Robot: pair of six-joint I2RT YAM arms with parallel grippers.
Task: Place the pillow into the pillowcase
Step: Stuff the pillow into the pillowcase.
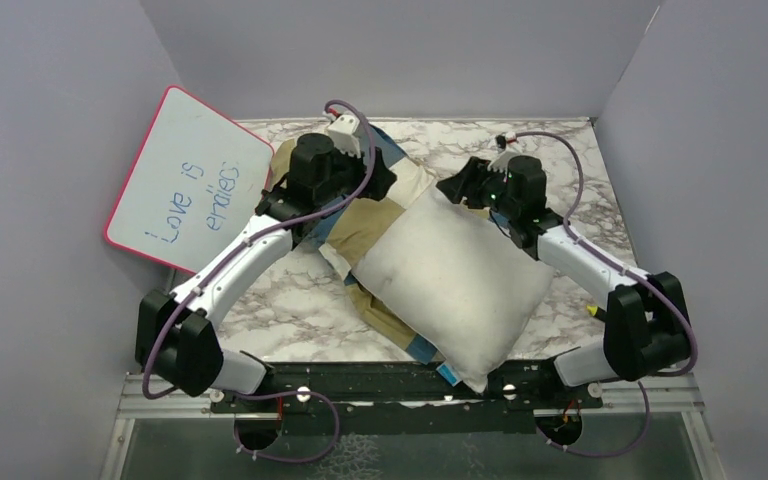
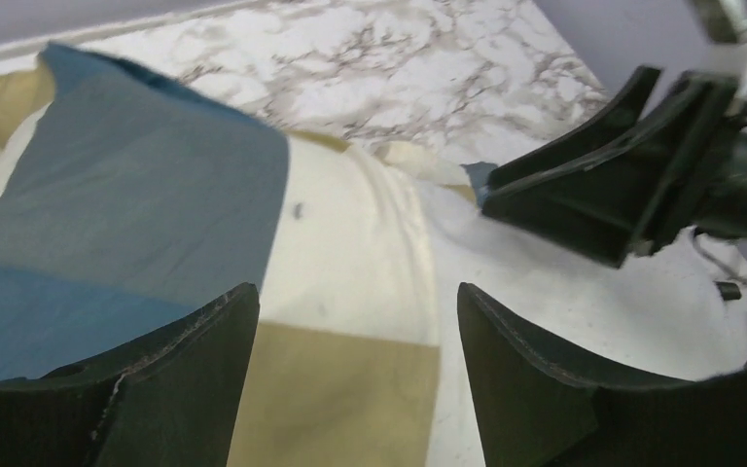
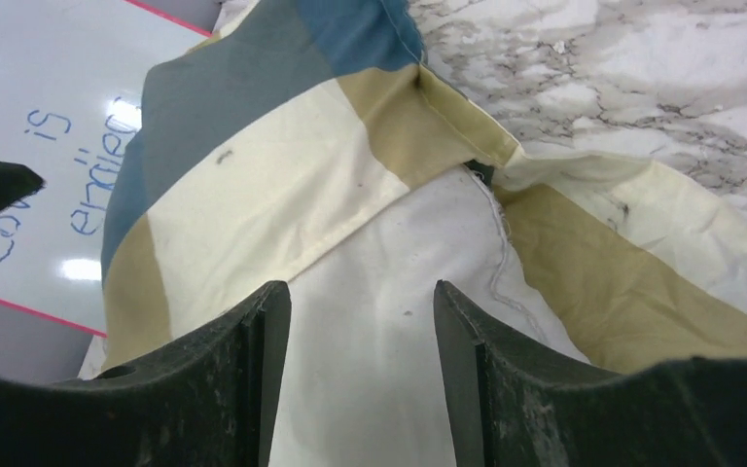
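The white pillow [image 1: 455, 280] lies diagonally mid-table, its far corner tucked into the mouth of the blue, tan and cream checked pillowcase [image 1: 360, 228], which spreads out beneath and beyond it. My left gripper [image 1: 378, 180] hovers over the case's far part. In the left wrist view the left gripper [image 2: 355, 297] is open above a cream and tan block of the pillowcase [image 2: 350, 263], with nothing between its fingers. My right gripper [image 1: 457, 188] is at the pillow's far corner. It [image 3: 360, 290] stands open over the pillow [image 3: 379, 321], beside the pillowcase [image 3: 253, 185] mouth.
A pink-rimmed whiteboard [image 1: 188, 180] with blue writing leans at the back left, close to the left arm. Grey walls close in the marble table [image 1: 290, 310] on three sides. The pillow's near corner reaches the black rail [image 1: 360, 380] at the front edge.
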